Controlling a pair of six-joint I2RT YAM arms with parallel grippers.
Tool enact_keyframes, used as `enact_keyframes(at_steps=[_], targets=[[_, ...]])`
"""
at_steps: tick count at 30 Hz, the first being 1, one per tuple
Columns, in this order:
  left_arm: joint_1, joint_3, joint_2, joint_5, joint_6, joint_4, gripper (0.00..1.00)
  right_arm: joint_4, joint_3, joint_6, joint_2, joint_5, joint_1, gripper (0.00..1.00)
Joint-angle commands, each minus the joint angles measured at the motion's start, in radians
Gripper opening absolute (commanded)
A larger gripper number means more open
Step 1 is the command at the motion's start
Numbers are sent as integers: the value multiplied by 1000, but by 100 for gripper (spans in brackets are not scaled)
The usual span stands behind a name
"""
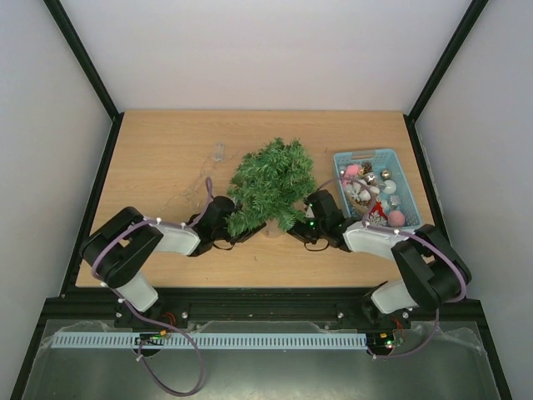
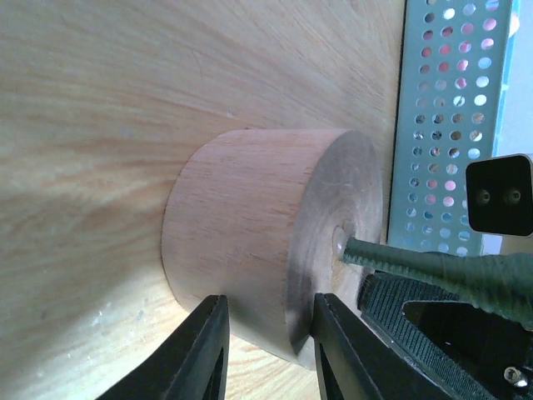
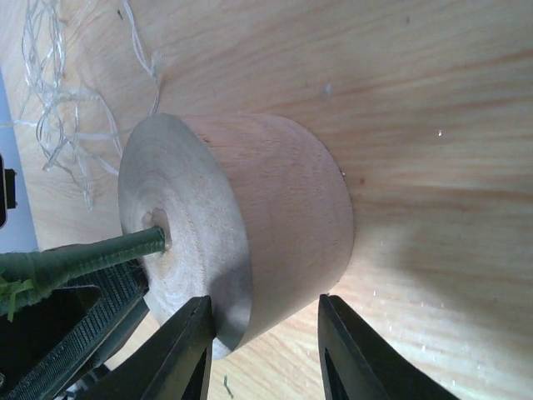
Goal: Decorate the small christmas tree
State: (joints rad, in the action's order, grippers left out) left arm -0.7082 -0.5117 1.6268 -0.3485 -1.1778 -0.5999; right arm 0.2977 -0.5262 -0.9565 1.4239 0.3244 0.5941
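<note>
Two hands meet from opposite sides at the foot of the small artificial dark-green christmas tree (image 1: 271, 179). The tree is about mid-way across the light wooden counter (image 1: 158, 158), and in the top view its bushy needle branches spread over both wrists. Its round pale wooden base (image 2: 250, 233) sits between the hands. A green wrapped stem (image 2: 433, 267) enters a hole in the middle of the base's top face.

The left hand (image 2: 271, 354) comes at the base from the left. Its black fingers (image 2: 200, 358) stand partly apart, one to each side of the base's near rim, with the tips right at the wood. Whether they press on it I cannot tell. The right hand (image 3: 265, 354) mirrors this from the right, its jaws likewise partly apart and astride the rim. Here too I cannot tell whether they clamp.

Just right of the tree sits a light-blue perforated plastic basket (image 1: 364, 154) holding a heap of pink, white and silver ornaments (image 1: 371, 190). Some thin pale threads (image 3: 50, 108) lie loose on the counter left of the tree.
</note>
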Motion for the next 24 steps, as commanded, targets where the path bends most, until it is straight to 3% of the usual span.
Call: enact_keyframes(at_steps=[1, 3, 7, 10, 14, 18, 24], targets=[[26, -29, 31, -1, 53, 25, 30, -47, -48, 74, 50, -14, -25, 37], [33, -30, 9, -9, 58, 56, 30, -86, -66, 105, 37, -10, -34, 40], [21, -18, -100, 45, 71, 206, 39, -222, -77, 168, -61, -62, -36, 63], [18, 9, -172, 61, 70, 272, 43, -337, -69, 208, -160, -116, -38, 71], [18, 30, -259, 82, 79, 364, 51, -483, -61, 253, -293, -205, -45, 74], [36, 40, -409, 178, 116, 572, 59, -547, -41, 308, -361, -306, -104, 73], [250, 25, -617, 231, 244, 831, 68, -500, -70, 408, -232, -328, -233, 71]])
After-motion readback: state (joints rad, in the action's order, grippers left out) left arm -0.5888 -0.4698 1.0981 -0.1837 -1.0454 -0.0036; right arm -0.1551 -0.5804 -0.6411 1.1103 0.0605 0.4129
